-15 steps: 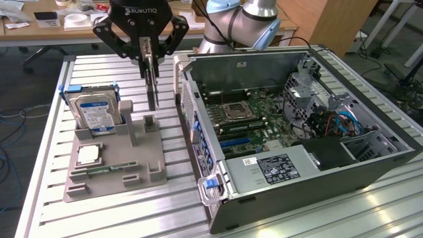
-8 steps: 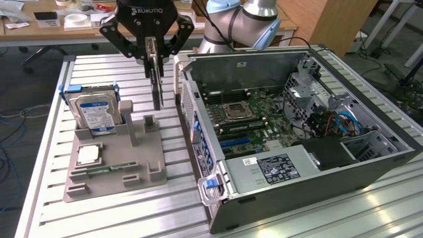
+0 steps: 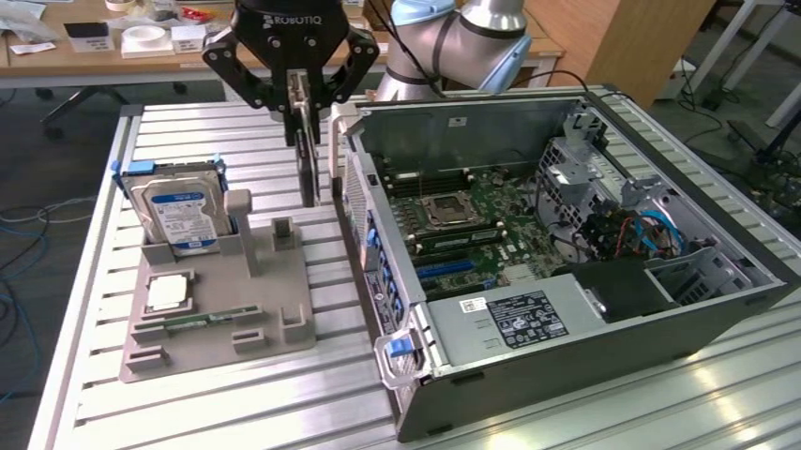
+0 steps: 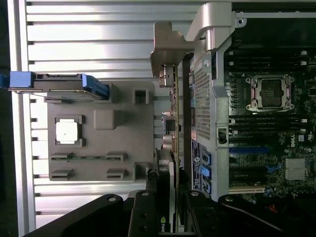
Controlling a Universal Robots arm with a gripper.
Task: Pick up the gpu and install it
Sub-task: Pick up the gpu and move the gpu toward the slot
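Note:
The gpu [image 3: 307,164] hangs upright and edge-on, its silver bracket [image 3: 336,141] at the far end. My gripper [image 3: 295,89] is shut on its upper edge and holds it above the table, in the gap between the grey holder [image 3: 219,309] and the case's rear wall. In the wrist view the gpu [image 4: 170,131] is a thin strip with its bracket [image 4: 165,47] at the far end. It runs alongside the case wall [image 4: 205,113], and my gripper [image 4: 168,197] clamps it. The motherboard [image 3: 470,220] lies bare inside the case, with blue slots [image 3: 445,269] near the rear wall.
A silver hard drive [image 3: 175,214] with a blue-white label stands in the grey holder. A processor chip [image 3: 168,292] and a narrow green memory stick [image 3: 201,321] lie there too. The slatted aluminium table [image 3: 188,412] carries everything. Desks stand behind.

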